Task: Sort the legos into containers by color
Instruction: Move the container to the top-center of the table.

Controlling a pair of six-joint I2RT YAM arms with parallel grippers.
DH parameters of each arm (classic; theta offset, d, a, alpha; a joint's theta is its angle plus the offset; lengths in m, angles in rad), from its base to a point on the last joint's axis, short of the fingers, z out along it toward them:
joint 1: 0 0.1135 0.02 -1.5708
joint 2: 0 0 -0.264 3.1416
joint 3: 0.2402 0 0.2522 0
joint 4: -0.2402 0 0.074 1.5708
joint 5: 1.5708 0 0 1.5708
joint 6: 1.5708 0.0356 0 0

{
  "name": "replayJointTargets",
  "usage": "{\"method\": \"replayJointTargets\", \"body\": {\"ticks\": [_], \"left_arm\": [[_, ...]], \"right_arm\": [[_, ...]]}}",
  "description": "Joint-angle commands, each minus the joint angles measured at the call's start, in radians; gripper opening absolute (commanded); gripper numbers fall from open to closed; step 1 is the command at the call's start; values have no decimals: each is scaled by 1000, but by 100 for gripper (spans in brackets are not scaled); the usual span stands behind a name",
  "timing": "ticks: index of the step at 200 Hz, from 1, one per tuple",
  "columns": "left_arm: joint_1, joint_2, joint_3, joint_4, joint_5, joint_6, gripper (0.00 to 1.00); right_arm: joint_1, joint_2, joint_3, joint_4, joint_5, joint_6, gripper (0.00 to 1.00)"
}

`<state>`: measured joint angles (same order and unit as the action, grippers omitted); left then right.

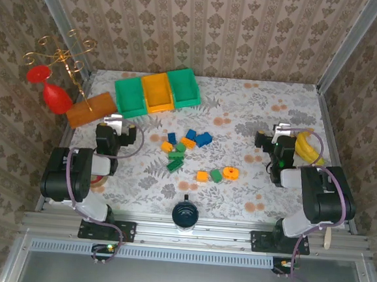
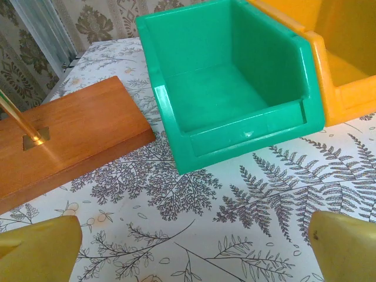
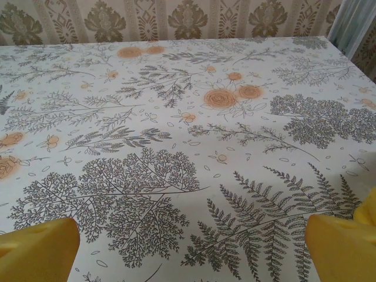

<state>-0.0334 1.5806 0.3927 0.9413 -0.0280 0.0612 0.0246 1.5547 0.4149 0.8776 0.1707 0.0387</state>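
Nothing is sorted yet. On the tabletop (image 1: 256, 107) the bins (image 1: 157, 107) stand at the back, left of centre, and look empty, and the legos (image 1: 188, 142) lie loose in the middle. The jaws of the left gripper (image 2: 191, 247) and right gripper (image 3: 191, 247) are wide and hold nothing. We should descend straight onto one separate brick. The block (image 1: 91, 109) beside the bins and the banana (image 1: 305, 149) near the right gripper seem not in our way.

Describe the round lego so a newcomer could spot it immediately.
From the three joined bins at the far side of the table, come nearer to the loose bricks. The round lego ends the nearest trio on the right: orange, with a round mark in its middle, while its neighbours are square.
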Motion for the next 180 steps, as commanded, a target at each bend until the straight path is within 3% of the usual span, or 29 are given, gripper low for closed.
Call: {"method": "replayJointTargets", "body": {"ticks": [1,180], "left_arm": [[-5,-24,-10,3,-12,25,100],[6,-24,-3,-13,5,16,100]], "right_arm": [[8,-26,-13,-12,-10,10,100],[8,-27,-14,-9,-10,10,100]]}}
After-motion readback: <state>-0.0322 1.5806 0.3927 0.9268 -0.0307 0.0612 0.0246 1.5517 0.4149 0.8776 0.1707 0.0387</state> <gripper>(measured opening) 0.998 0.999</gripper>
